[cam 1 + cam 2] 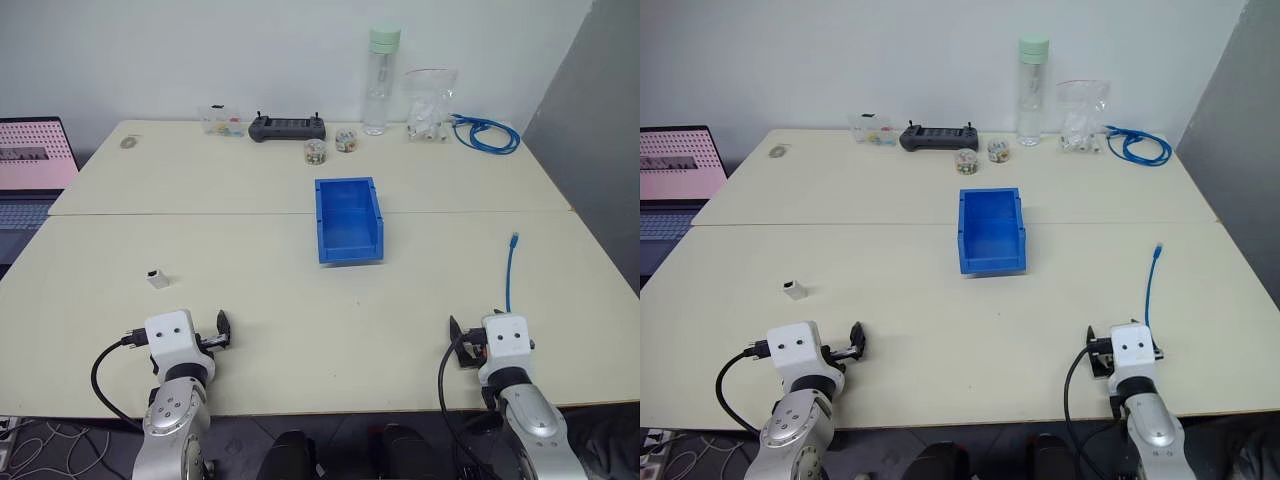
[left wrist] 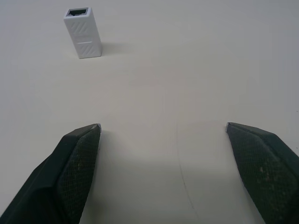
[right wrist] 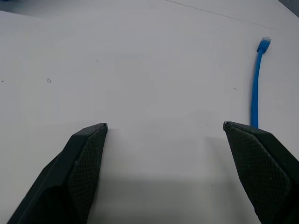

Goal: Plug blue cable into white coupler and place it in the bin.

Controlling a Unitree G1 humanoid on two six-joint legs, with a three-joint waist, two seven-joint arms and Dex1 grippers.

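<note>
Blue cable (image 1: 510, 272) lies straight near the table's (image 1: 260, 190) right edge, long axis running away from the robot, plug at the far end; bin (image 1: 348, 219) mid-table, white coupler (image 1: 157, 279) at left. Left wrist: left gripper (image 2: 163, 128) spread wide, coupler standing upright, port facing up, apparently empty. Right wrist: right gripper (image 3: 165, 126) spread, cable beside one finger.

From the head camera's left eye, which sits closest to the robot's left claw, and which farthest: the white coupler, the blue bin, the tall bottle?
1. White coupler, just ahead of the left claw.
2. Blue bin, mid-table, toward the right.
3. Tall bottle, at the far edge.
</note>
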